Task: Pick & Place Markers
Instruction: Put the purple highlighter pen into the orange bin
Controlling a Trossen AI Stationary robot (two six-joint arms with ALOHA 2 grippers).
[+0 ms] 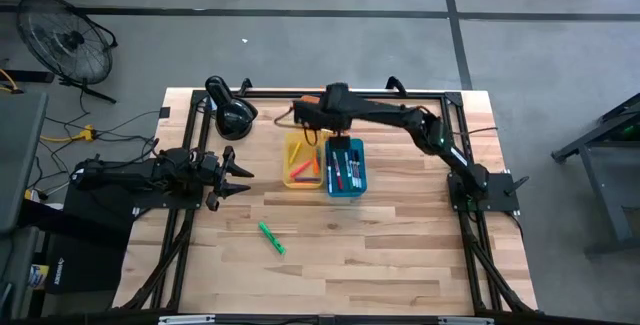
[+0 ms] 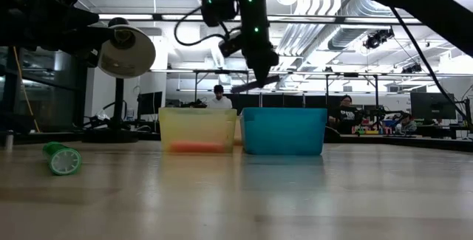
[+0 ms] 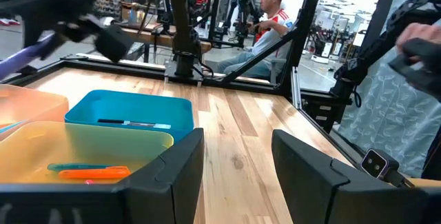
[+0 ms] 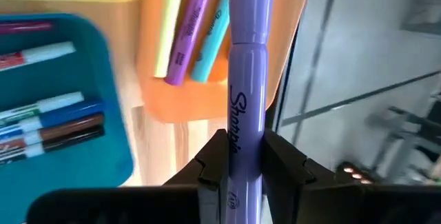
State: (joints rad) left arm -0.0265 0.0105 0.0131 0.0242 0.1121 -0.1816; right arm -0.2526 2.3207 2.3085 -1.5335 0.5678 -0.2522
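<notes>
A: Where's the right gripper (image 4: 245,156)?
B: Reached in over the far middle of the table (image 1: 400,255), above the trays. Its fingers are pinched on a purple marker (image 4: 245,79), which sticks straight out past the fingertips.

A: What's beneath it?
B: In the right wrist view, an orange tray (image 4: 275,58) with a yellow, a purple and a light blue marker lying side by side. Beside it is the blue tray (image 4: 103,162), holding thinner pens with white barrels.

A: And from above?
B: The blue tray (image 1: 345,168) and a yellow tray (image 1: 302,161) sit touching, side by side. The yellow one has an orange marker (image 1: 304,171) in it. The orange tray is mostly under the arm there, so I can't place it exactly; it looks to be just behind the other two.

A: Anything loose on the table?
B: One green marker (image 1: 271,237), lying alone on the wood nearer the front edge, well apart from the trays.

A: The left gripper (image 1: 238,178)?
B: It's at the left side of the table, pointing toward the trays, fingers spread with nothing between them.

A: Anything else?
B: A black lamp (image 1: 230,111) stands at the far left corner, and people sit at desks in the room beyond.
</notes>
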